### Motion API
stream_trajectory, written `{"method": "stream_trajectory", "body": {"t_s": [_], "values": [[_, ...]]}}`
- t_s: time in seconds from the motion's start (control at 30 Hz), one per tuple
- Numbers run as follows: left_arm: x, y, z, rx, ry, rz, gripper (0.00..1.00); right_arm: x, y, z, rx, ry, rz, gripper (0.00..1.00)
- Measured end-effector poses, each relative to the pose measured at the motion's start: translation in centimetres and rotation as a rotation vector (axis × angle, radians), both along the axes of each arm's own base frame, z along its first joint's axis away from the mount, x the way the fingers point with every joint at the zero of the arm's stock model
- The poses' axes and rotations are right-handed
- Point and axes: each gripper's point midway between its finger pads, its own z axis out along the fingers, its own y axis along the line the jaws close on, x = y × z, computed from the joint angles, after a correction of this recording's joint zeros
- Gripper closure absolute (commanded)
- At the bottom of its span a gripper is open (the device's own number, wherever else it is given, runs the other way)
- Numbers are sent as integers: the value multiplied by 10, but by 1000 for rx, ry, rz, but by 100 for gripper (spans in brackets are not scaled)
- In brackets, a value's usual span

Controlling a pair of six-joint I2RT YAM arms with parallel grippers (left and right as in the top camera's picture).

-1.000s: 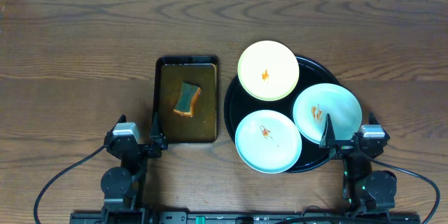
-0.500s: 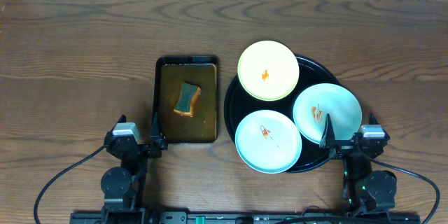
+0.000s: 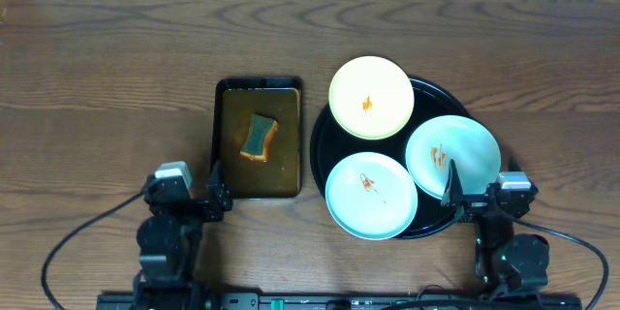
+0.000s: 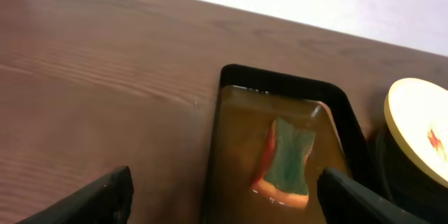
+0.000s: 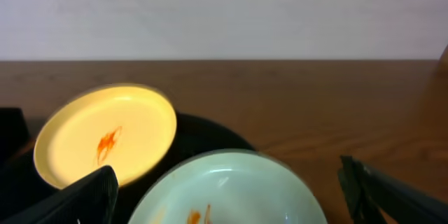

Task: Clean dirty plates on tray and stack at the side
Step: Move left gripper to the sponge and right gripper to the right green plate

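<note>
Wooden table: tray holds three plates, rectangular tray a sponge; left gripper and right gripper released.

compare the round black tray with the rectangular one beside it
Shape: the round tray is a circle; the rectangular tray is an oblong with rounded corners. Size: the round tray is clearly wider than the rectangular tray. Contents: the round tray carries three sauce-smeared plates, while the rectangular tray holds brownish liquid and a sponge. Both are black, raised-rimmed, and sit on the wooden table.
</note>
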Motion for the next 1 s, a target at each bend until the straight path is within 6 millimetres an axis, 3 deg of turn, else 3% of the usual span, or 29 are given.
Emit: {"method": "stream_trajectory", "body": {"t_s": [0.17, 0.57, 0.77, 1.0], "values": [[4, 0, 17, -5, 89, 2, 15, -8, -1, -7, 4, 138, -5, 1], [18, -15, 31, -50, 438, -70, 15, -10, 6, 12, 61, 467, 0, 1], [13, -24, 27, -89, 653, -106, 15, -14, 19, 16, 98, 688, 50, 1], [13, -27, 12, -107, 748, -117, 15, -11, 34, 23, 155, 726, 115, 1]]}}
